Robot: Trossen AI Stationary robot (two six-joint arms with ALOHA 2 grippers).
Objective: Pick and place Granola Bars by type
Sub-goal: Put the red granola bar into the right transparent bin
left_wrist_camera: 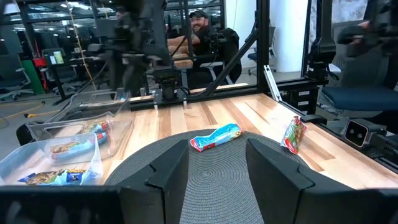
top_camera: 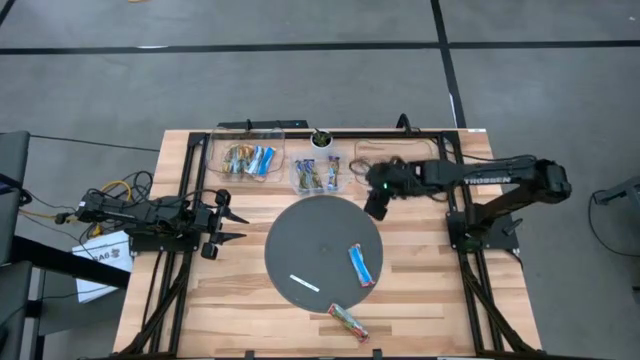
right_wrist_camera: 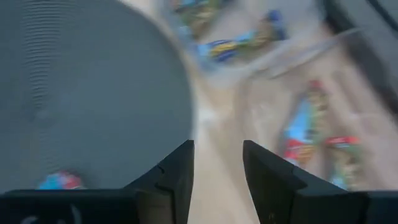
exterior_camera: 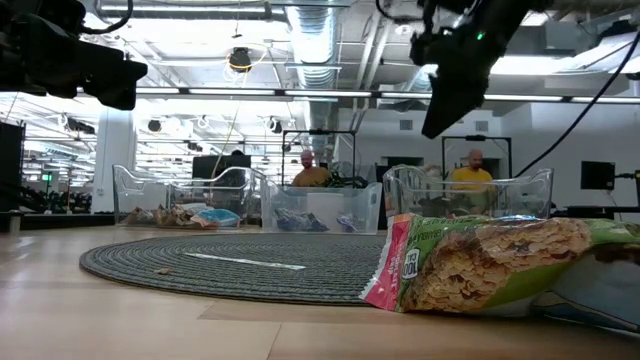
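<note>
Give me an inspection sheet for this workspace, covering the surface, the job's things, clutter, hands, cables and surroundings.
Surface: wooden table with a round grey mat at its centre.
Job's things: one blue bar on the mat; one green-tan bar on bare wood beside the mat's near edge; other bars sorted in the left clear bin and the middle clear bin; a third bin shows in the low view.
Clutter: thin white strip on the mat.
Hands: left hand open, empty, at the table's left edge; right hand open, empty, raised by the mat's far right edge.
Cables: bundle behind the left arm.
Surroundings: people seated beyond the table.
</note>
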